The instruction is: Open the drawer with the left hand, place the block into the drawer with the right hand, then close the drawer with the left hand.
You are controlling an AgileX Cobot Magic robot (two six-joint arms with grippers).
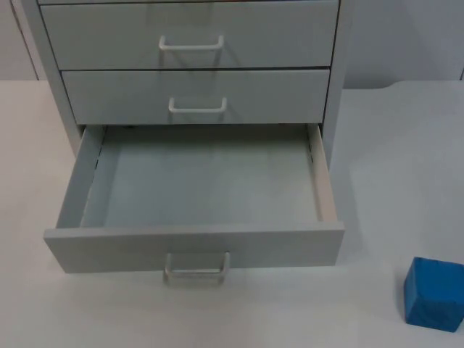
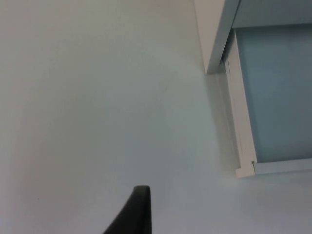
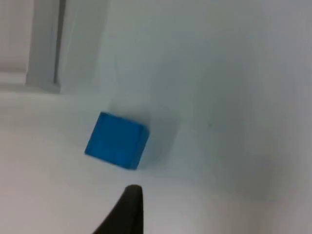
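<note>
1. White table (image 1: 391, 217) carries a grey cabinet (image 1: 65, 101) of drawers; the bottom drawer (image 1: 196, 246) is pulled well out and holds nothing, so the opening step looks done.
2. Left gripper (image 2: 139, 214) hangs over bare table, the drawer's side rail ahead of it and off to one side, well apart (this arm seems to wait); whether its fingers are parted or closed I cannot tell.
3. Right gripper (image 3: 129, 209) hovers just short of the blue block (image 3: 117, 140), not touching; its finger state I cannot tell either.
4. Left to do, as I judge: grasp the block, place it, close the drawer.
5. Count: one block; three drawer fronts in view, each with one handle.
</note>
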